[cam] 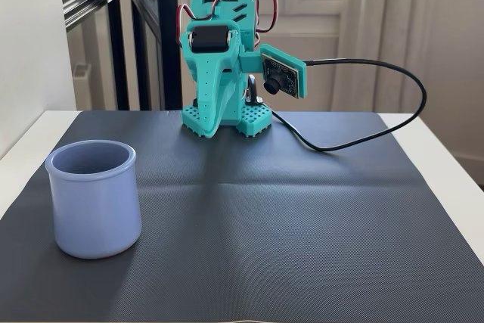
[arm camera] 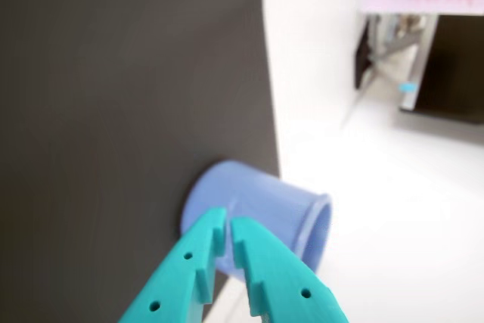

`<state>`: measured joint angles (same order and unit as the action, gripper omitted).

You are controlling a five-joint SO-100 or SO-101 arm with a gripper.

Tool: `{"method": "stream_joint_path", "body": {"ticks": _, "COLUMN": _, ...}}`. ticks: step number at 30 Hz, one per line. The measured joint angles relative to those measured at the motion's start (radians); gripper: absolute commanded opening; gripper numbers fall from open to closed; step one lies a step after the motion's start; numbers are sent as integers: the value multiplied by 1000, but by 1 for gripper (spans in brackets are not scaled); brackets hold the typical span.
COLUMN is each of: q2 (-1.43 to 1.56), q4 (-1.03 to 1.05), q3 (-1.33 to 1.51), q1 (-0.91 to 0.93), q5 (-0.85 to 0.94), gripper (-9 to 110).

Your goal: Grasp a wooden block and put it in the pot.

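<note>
Red-brown wooden block isn't in either view, though it's probably light, stiff and best pinched across its narrow sides, while the fingers (arm camera: 225,226) sit nearly clenched on nothing near the blue pot (cam: 94,199) on the counter's dark mat (cam: 287,217).

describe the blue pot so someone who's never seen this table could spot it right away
In the fixed view, find the dark ribbed mat covering the white table. Near its front left stands the pale periwinkle-blue cylindrical pot, upright and open-topped. It is the mat's only container: matte, thick-rimmed and handleless, unlike the folded teal robot arm behind.
</note>
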<state>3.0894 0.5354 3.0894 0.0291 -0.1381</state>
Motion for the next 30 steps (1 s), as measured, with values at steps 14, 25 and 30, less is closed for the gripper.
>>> {"method": "stream_joint_path", "body": {"ticks": 14, "q2": 172, "q4": 195, "q3": 60, "q1": -51, "q5": 6, "gripper": 0}}
{"method": "stream_joint_path", "body": {"ticks": 25, "q2": 270, "q4": 319, "q3": 61, "q1": -52, "q5": 6, "gripper": 0}}
{"method": "stream_joint_path", "body": {"ticks": 30, "q2": 295, "q4": 353, "q3": 60, "q1": -52, "q5": 6, "gripper": 0}}
